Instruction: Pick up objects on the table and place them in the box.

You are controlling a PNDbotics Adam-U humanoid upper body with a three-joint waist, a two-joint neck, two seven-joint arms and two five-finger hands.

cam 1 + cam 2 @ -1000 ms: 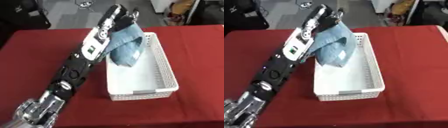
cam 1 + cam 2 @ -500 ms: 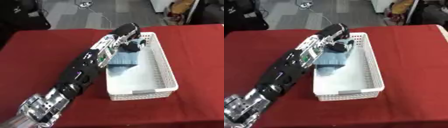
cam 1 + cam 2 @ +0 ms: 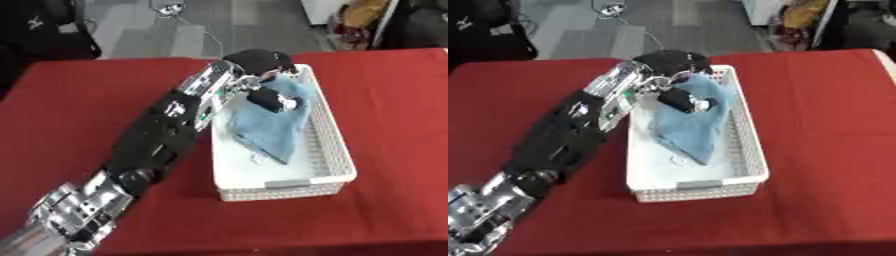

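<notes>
red cloth covers the table (image 3: 385, 100) edge to edge, w/ grey floor and dark clutter beyond the far side. left arm (image 3: 162, 135), black w/ silver joints, comes in from the lower left corner and runs diagonally up to the far end of the box. white slotted box (image 3: 337, 145) sits lengthwise near mid-table, long sides running away from the robot. blue cloth (image 3: 271, 125) lies inside it, bunched in the far half and draped partly up the right wall, near half of the box floor bare white. left hand (image 3: 262, 67) is over the box's far end, touching the cloth; fingers (image 3: 686, 100) curled down on the cloth's top edge, opening to let it go. small light scrap lies on the box floor by the cloth's near corner, can't tell what. right hand not visible in either view.
</notes>
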